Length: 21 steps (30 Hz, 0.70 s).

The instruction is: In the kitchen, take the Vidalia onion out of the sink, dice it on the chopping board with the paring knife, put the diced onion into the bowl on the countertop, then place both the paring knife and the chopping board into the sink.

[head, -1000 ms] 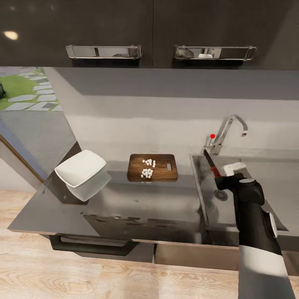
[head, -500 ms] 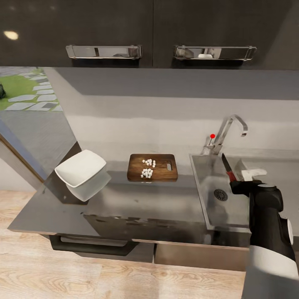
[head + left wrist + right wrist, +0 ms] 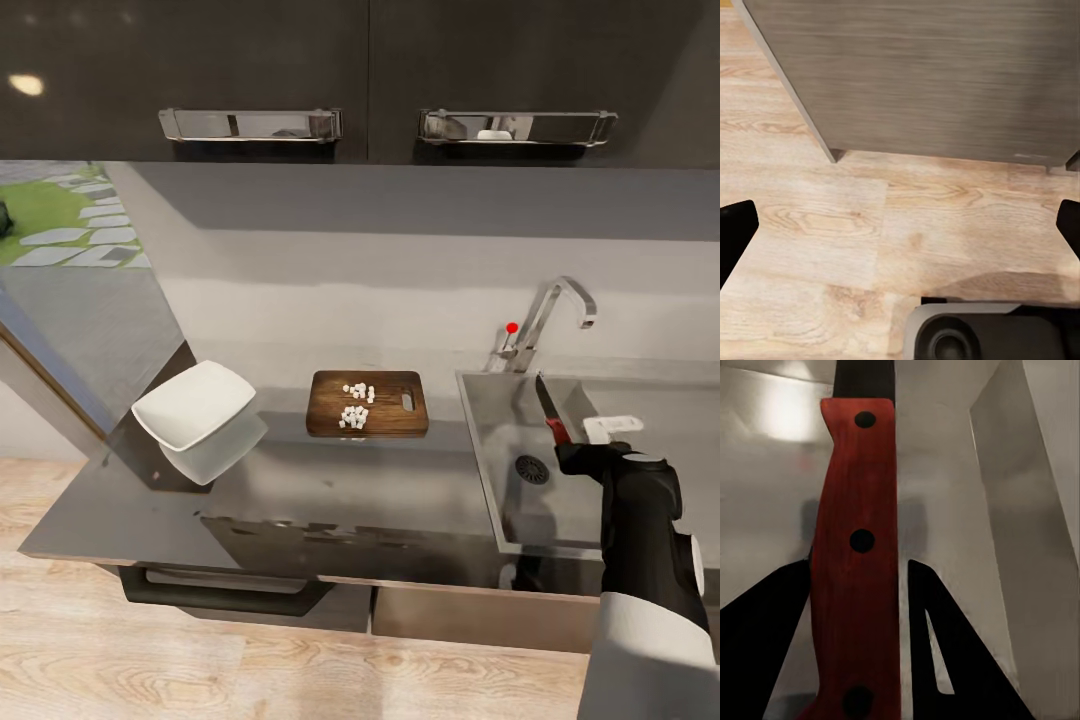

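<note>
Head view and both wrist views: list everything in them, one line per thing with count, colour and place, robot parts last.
Bowl: one, white, left end of the countertop.
Chopping board: one, dark brown, on the countertop left of the sink.
Diced onion: a small pile, white, on the chopping board.
Sink: one, steel, right of the board, round drain in its floor.
Tap: one, chrome with a red knob, behind the sink.
Countertop: one, glossy dark grey.
Wall cabinets: two doors, dark, bar handles, above.
Floor: light wood.
Paring knife: one, red handle and dark blade, over the sink.
Right hand: black, shut on the knife.
Left hand: black fingertips apart, above the floor.
</note>
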{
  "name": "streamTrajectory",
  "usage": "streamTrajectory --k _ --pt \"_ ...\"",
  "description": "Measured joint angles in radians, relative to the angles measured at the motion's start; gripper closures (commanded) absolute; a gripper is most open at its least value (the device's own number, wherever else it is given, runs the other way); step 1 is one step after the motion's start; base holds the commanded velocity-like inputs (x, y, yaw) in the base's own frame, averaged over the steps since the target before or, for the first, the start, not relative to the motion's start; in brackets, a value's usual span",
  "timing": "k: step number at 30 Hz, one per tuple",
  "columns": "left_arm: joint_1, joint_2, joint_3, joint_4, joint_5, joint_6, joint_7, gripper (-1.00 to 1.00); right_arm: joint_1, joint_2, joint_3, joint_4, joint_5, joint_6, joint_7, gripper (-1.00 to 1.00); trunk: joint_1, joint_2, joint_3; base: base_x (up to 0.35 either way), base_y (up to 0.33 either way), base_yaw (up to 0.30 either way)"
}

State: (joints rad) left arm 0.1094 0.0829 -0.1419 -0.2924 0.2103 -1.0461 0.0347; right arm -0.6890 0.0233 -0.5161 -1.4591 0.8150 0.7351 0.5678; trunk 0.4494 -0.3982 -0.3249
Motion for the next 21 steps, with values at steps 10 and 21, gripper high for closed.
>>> streamTrajectory --k 10,21 --pt "0.0 -0.001 0.005 0.045 0.0 0.0 0.0 -1.0 0.0 0.001 -0.003 0.187 -0.065 -0.03 -0.005 1.0 0.0 0.0 0.0 0.0 0.0 0.0" --pt "0.0 -0.012 0.005 0.049 0.0 0.0 0.0 -1.0 0.0 -0.018 -0.091 0.206 -0.113 -0.043 -0.029 1.0 0.0 0.0 0.0 0.0 0.0 0.0"
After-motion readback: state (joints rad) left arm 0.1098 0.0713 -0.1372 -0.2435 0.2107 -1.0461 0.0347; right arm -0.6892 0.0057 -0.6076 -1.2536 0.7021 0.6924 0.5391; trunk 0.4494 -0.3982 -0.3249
